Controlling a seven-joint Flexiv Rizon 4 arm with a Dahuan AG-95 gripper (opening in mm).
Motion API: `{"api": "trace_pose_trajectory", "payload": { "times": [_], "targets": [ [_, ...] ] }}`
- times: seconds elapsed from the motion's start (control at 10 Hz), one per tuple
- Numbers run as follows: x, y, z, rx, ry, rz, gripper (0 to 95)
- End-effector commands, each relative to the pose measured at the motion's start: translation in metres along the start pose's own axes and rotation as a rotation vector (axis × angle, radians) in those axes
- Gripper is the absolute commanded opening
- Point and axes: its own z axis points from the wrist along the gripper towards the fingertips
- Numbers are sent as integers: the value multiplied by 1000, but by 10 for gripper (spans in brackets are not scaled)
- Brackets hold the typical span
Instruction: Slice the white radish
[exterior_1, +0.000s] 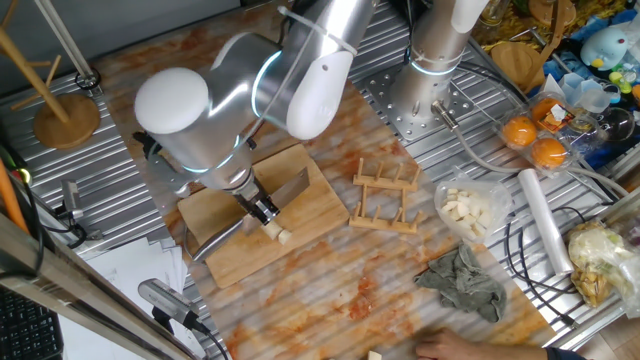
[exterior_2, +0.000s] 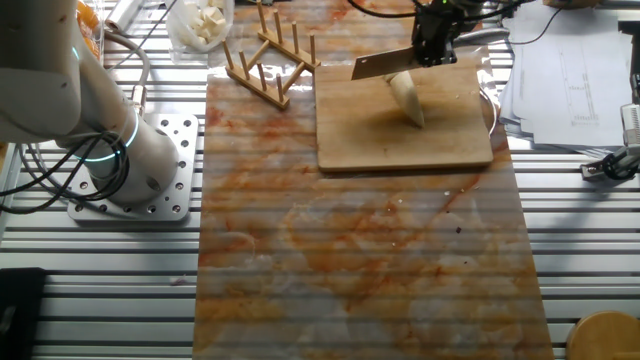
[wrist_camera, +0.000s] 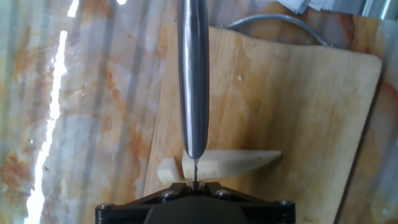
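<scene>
Right, between cuts. The tool (exterior_1: 262, 210) is clenched on the knife (exterior_2: 382, 66), blade pinched btwn the fingers, handle sticking out free, blade edge-down over the cutting board (exterior_2: 440, 140). In the hand view the knife runs straight from 12 to 6 and crosses the white radish (wrist_camera: 239, 163) near its blunt end. One short slice (wrist_camera: 168, 171) sits at approx 9 o'clock of the blade, just beside it, so it looks like the 1st cut is done.

Radish lies on the board w/ its long axis 9-to-3 in the hand view, taper pointing to 3 o'clock, most of its length uncut on that side. In the other fixed view it sits right under the blade, tip toward 5 o'clock.

Next move, judging from this: press down square. Risk: nothing pins the radish, so it may roll or skid under the push, esp. as the piece narrows.
</scene>
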Motion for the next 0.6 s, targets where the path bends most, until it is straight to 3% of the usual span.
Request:
{"api": "trace_pose_trajectory", "payload": {
  "times": [0.1,0.6],
  "targets": [
    [-3,0,0,2,8,-17,0],
    [1,-1,15,-1,10,-2,0]
  ]
}}
